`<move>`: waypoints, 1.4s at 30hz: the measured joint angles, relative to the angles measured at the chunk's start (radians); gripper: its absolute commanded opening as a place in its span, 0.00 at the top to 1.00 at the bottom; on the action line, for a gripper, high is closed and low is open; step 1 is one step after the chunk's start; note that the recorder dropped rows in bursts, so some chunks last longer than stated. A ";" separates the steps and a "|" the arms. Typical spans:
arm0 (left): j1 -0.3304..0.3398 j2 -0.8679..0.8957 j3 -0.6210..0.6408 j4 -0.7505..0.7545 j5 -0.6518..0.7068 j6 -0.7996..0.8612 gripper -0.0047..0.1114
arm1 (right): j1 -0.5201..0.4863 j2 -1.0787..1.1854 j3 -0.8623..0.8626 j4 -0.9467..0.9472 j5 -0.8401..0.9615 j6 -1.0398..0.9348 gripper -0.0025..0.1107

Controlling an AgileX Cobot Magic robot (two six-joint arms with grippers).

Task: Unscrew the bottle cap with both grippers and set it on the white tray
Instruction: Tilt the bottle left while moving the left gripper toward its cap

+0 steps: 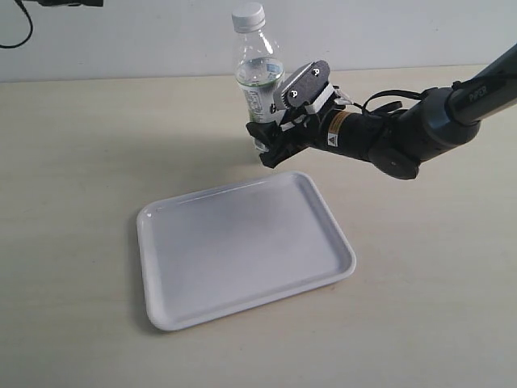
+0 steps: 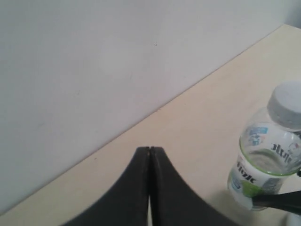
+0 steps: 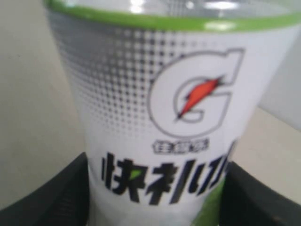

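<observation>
One clear plastic bottle [image 1: 257, 77] clamped between black jaws of right claw [image 1: 265, 144] | ribbed white cap [image 1: 248, 16] on its neck, above that claw | left claw [image 2: 149, 153] pinched shut, empty, bottle off to its side | glossy round-cornered white tray [image 1: 242, 242] near right claw | bottle base hidden behind jaws, label blurry up close

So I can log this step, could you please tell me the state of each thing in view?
Bottle: upright, held at its label.
Cap: on the bottle, not yet removed.
Tray: lying flat, empty.
Right gripper: closed on the bottle.
Left gripper: shut, holding nothing.
</observation>
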 measured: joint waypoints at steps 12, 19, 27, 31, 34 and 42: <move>-0.109 -0.009 0.118 -0.343 0.290 0.092 0.96 | 0.000 0.000 0.000 0.000 0.000 0.000 0.98; -0.113 -0.011 0.162 -0.552 0.131 0.443 0.96 | 0.000 0.000 0.000 0.000 0.000 0.000 0.98; -0.171 -0.044 0.137 -0.340 0.509 0.627 0.96 | 0.000 0.000 0.000 0.000 0.000 -0.005 0.98; -0.198 -0.049 0.127 -0.253 0.671 0.636 0.96 | 0.000 0.003 0.000 0.000 0.000 -0.023 0.98; -0.203 -0.061 0.127 -0.248 0.671 0.639 0.96 | 0.000 0.003 0.000 0.000 0.000 -0.027 0.98; -0.208 -0.064 0.126 -0.163 0.801 0.759 0.96 | 0.000 0.006 0.000 0.000 0.000 -0.029 0.98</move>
